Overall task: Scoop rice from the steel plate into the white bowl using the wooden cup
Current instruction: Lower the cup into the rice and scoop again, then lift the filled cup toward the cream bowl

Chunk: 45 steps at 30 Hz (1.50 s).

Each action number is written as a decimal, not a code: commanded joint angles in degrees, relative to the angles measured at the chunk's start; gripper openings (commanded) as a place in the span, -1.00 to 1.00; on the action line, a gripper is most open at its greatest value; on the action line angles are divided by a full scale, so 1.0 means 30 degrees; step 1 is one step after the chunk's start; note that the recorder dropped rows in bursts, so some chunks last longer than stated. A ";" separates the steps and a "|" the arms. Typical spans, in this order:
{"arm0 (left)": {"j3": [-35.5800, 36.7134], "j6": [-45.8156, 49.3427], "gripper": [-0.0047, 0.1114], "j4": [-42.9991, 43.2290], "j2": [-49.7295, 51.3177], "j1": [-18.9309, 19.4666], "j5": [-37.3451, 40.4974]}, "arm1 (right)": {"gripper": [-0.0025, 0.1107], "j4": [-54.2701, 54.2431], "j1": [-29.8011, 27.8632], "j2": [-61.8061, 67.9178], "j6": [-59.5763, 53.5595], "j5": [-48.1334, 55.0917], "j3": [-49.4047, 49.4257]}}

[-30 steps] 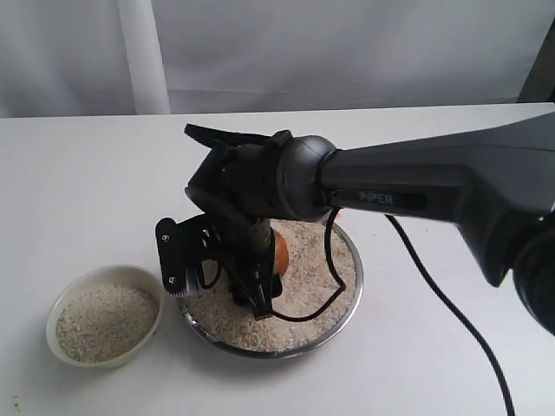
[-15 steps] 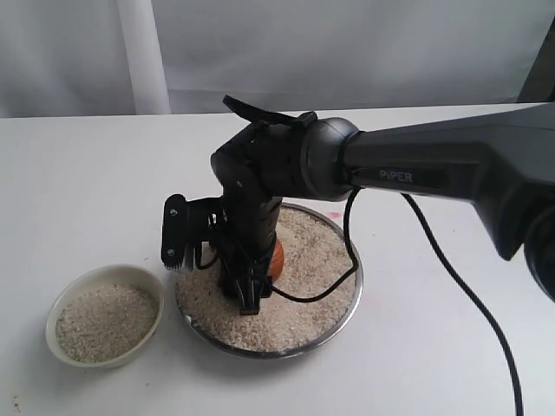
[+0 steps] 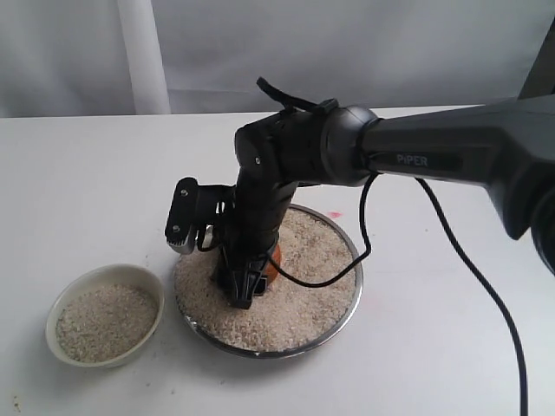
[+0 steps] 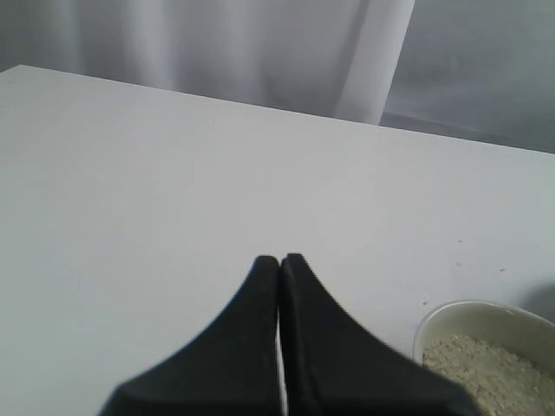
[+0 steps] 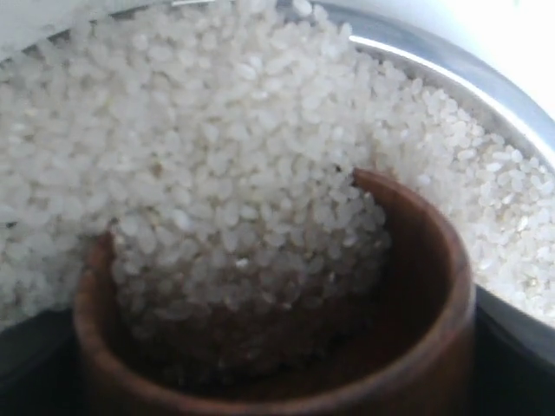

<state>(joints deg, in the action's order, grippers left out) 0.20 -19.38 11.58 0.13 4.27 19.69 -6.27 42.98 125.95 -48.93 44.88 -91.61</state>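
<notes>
The right claw (image 3: 254, 279) holds the wooden cup (image 3: 276, 261) between its jaws, down in the steel plate (image 3: 354, 290). From the outside view only a sliver of reddish wood shows past the dark fingers. In the right wrist view the wooden cup (image 5: 438, 286) lies sunk in the rice with its mouth facing up toward the camera, and grains are heaped inside it up to the rim. The dark shapes at either side of the cup there are probably the fingers (image 5: 519, 357), though they are too blurred to be sure.

The rice (image 3: 303, 303) covers the plate almost to its edge. The shiny rim of the steel plate (image 5: 451, 62) shows just past the grains in the wrist view. A black cable (image 3: 347, 270) loops from the arm over the right part of the plate.

The white bowl (image 3: 62, 299) stands just left of the plate, apart from it, and is partly filled with rice.

The left claw (image 4: 279, 260) is closed with its tips pressed together and nothing between them, above the bare white table (image 4: 130, 191). The white bowl (image 4: 473, 310) sits near it.
</notes>
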 commanded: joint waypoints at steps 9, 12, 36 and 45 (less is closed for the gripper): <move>-0.0067 -0.0026 -0.92 -0.0110 -0.0043 -0.0089 -0.0121 | -0.96 -0.1547 -0.0491 -0.0791 -0.1118 -0.0193 -0.0066; -0.0067 -0.0026 -0.92 -0.0110 -0.0043 -0.0089 -0.0121 | -0.96 -0.1696 -0.0611 -0.1515 -0.1558 -0.0519 0.0563; -0.0067 -0.0026 -0.92 -0.0110 -0.0043 -0.0089 -0.0121 | -0.96 -2.3015 -0.1448 -0.7675 -2.0170 -0.8942 1.0984; -0.0067 -0.0026 -0.92 -0.0110 -0.0043 -0.0089 -0.0121 | -0.96 -2.3031 -0.0315 -0.7675 -2.0170 -0.8942 1.0700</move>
<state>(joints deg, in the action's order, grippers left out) 0.20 -19.38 11.58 0.13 4.27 19.69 -74.55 41.10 103.69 -109.06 17.98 -58.86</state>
